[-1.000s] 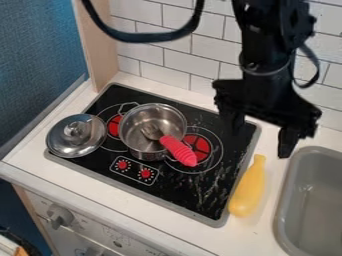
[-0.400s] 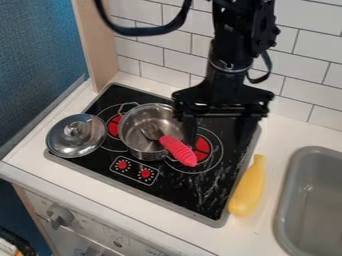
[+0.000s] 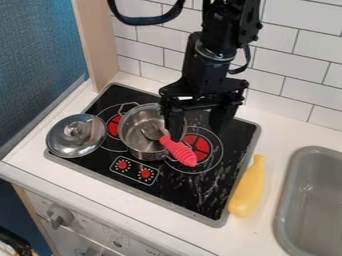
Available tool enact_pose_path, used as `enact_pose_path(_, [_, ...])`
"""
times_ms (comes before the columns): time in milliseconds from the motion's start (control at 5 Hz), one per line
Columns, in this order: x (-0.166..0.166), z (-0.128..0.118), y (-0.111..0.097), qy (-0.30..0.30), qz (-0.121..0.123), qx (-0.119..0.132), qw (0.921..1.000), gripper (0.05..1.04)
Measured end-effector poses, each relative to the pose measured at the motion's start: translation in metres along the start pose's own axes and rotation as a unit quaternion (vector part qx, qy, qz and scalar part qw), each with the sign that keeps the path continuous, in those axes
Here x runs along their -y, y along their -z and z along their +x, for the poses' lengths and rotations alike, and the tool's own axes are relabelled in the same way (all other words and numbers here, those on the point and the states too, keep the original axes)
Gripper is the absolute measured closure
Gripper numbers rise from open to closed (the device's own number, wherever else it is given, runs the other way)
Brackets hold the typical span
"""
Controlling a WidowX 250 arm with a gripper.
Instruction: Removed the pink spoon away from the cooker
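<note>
My gripper hangs over the right part of the cooker, open, with its left finger just above the pink handle at the pot's rim and its right finger over the black cooktop. Nothing is between the fingers. The pink spoon has its metal end inside the silver pot, while its ridged handle leans out over the rim toward the front right. The pot stands on the black cooker, between the two red burner rings.
A silver lid lies at the cooker's left edge. On the white counter to the right is a yellow squash-like toy, beside the grey sink. Behind the cooker rises a white tiled wall.
The gripper has moved left, from over the cooker's right edge and counter to above the spoon's handle. The spoon, pot, lid and yellow toy have stayed in place.
</note>
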State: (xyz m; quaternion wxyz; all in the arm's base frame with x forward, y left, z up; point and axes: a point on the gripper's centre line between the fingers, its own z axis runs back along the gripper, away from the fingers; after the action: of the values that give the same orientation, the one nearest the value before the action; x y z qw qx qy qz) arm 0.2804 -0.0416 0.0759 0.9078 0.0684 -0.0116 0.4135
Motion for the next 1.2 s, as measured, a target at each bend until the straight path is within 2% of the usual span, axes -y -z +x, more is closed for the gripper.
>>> enact_pose_path(200, [-0.004,0.005,0.006,-0.017,-0.008,-0.007,0.9998,0.084])
enact_pose_path(400, [-0.014,0.004,0.022,-0.036,-0.023,-0.012,0.9990,0.084])
enact_pose_path(600, [-0.011,0.007,0.025,-0.039,-0.044,-0.004,0.9983,0.084])
enact_pose_path(800, [-0.012,0.000,0.039,-0.053,-0.064,-0.004,0.9966,0.084])
enact_pose_path(1200, [-0.009,0.001,0.042,-0.063,-0.067,-0.003,0.9958,0.084])
